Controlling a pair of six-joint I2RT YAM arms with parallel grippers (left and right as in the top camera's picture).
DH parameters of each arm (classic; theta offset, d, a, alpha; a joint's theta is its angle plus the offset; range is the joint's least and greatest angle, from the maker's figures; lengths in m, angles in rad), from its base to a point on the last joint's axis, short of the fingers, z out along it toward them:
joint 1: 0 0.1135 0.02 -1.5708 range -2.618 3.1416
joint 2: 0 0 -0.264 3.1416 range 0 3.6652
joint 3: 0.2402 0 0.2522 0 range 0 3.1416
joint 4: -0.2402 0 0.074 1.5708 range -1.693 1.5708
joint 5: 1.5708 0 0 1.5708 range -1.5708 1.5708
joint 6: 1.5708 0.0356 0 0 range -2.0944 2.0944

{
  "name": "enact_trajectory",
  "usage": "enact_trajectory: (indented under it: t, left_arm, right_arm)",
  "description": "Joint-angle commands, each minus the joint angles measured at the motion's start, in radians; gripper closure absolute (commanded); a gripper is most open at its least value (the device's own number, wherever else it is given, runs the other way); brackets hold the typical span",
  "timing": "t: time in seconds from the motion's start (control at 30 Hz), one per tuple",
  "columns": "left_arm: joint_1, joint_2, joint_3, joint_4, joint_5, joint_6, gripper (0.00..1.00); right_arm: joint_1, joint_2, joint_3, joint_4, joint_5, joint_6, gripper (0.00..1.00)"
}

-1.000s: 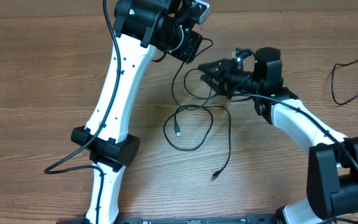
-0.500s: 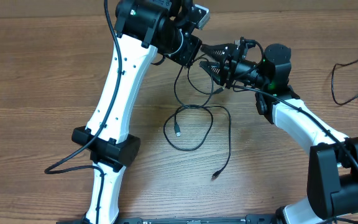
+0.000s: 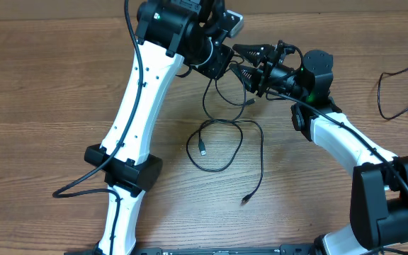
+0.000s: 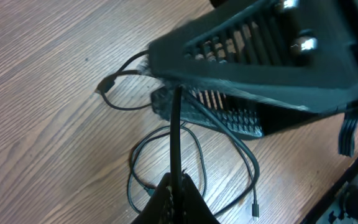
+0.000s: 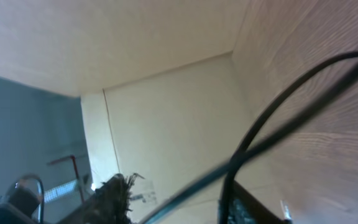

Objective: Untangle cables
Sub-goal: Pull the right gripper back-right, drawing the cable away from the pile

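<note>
Toward the far middle of the surface [image 3: 48, 106], my two end effectors sit nearly tip to tip. My left end effector [image 4: 176, 193] is pinched closed on one strand of the cables [image 3: 262, 156]. In the left wrist view that strand runs straight up from my closed tips into the gap of my right end effector [image 3: 238, 60]. The right one is spread open, its ribbed fingers [image 4: 260, 50] lying above and below the strand; whether they touch it I cannot tell.

A second ago the right end effector hung lower and nearer my base, but already close to the left. Half a second ago it had risen and swung in, and now it lies just beside the left tips. My left arm has shifted only slightly toward the right.

From the held strand the cables drop to the surface. A loose loop lies there with a plug [image 3: 202, 151] inside it, and a tail trails toward my base to a second plug [image 3: 245, 201]. That loop has kept its shape and place. A stray cable [image 3: 380, 95] lies well apart at the right edge, unchanged. My right wrist view is blurred, with one dark strand crossing close to the lens.
</note>
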Motion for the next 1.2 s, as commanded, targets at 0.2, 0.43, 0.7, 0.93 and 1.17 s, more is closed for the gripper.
enact_trajectory:
  t: [0.2, 0.43, 0.7, 0.93, 1.17]
  left_arm:
    - [-0.027, 0.007, 0.0, 0.002, 0.021, 0.077, 0.96]
    - [-0.027, 0.007, 0.0, 0.013, -0.034, 0.077, 0.49]
    - [-0.027, 0.007, 0.0, 0.014, -0.034, 0.077, 0.0]
    - [-0.025, 0.007, 0.0, 0.006, -0.035, 0.077, 0.0]
    - [-0.026, 0.007, 0.0, 0.017, -0.035, 0.077, 0.0]
  right_arm:
    - [-0.003, -0.001, 0.007, -0.024, 0.146, -0.491, 0.96]
    - [-0.058, -0.007, 0.026, -0.194, 0.281, -0.891, 0.96]
    - [-0.297, -0.129, 0.107, -0.476, 0.274, -0.999, 0.96]
    - [-0.488, -0.211, 0.109, -0.659, 0.272, -1.141, 0.96]
    - [-0.513, -0.186, 0.109, -0.626, 0.318, -1.295, 0.96]
